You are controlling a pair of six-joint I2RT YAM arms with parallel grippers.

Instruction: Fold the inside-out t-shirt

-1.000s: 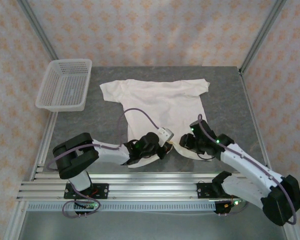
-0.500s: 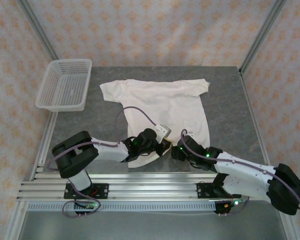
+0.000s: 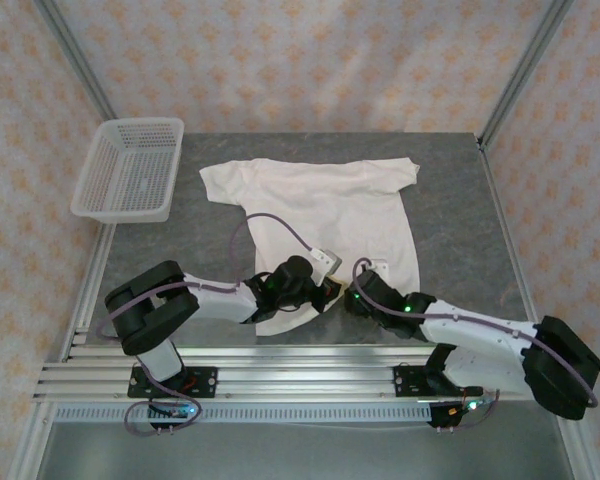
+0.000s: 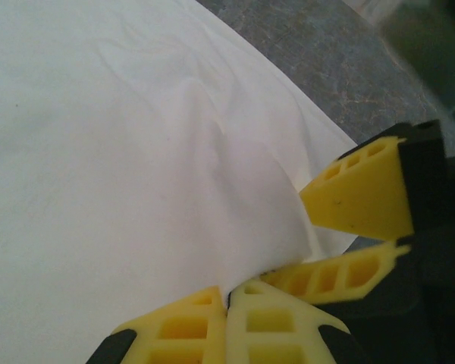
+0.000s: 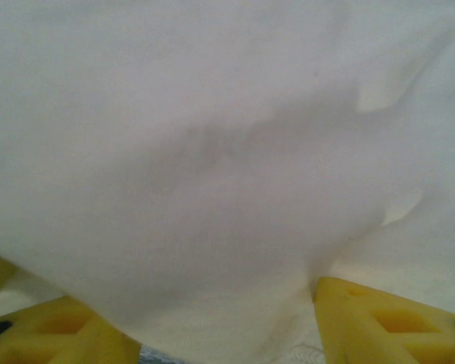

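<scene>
The off-white inside-out t-shirt (image 3: 325, 205) lies spread on the grey table (image 3: 460, 200), sleeves at the far side and hem toward the arms. My left gripper (image 3: 325, 293) is at the middle of the near hem. In the left wrist view its yellow jaws (image 4: 229, 303) are shut on a pinch of the shirt (image 4: 121, 152). Just right of it, my right gripper (image 3: 352, 300) stands open at the same hem. The other arm's yellow fingers (image 4: 356, 201) show spread apart in the left wrist view. In the right wrist view, cloth (image 5: 212, 152) hangs between the open right gripper (image 5: 227, 345).
A white mesh basket (image 3: 130, 168) sits at the table's far left corner. Aluminium rails (image 3: 300, 375) run along the near edge under both arm bases. Bare grey tabletop lies right of the shirt.
My right arm swung left and lower along the hem until its gripper sits next to the left one, and its jaws opened wider. The left gripper kept its grip, barely moving.
</scene>
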